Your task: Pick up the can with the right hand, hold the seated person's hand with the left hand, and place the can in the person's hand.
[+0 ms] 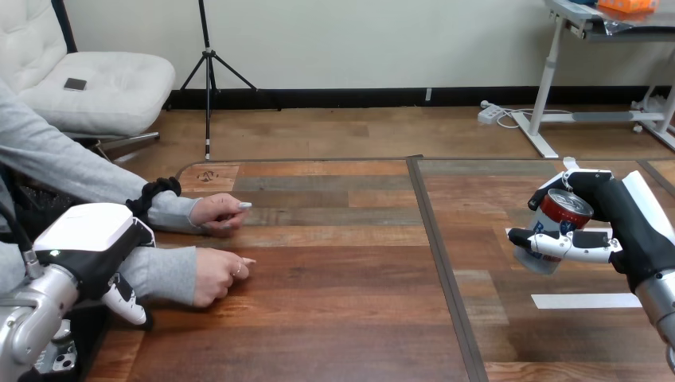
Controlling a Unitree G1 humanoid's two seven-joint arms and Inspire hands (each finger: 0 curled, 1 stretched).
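The robot's left arm (36,314) is coming in from the near left corner, its silver forearm rising toward the left hand (91,235), which is hanging low at the left edge with its white back shell facing up. The one finger (127,301) showing there is pointing down and toward the near side, fairly straight. The right arm (657,302) is entering at the near right, with the right hand (625,227) raised at the right side, its palm turned left. Its fingers (585,181) are curling over the far side of a can (561,213) while its thumb (561,243) is crossing the near side, gripping it tilted.
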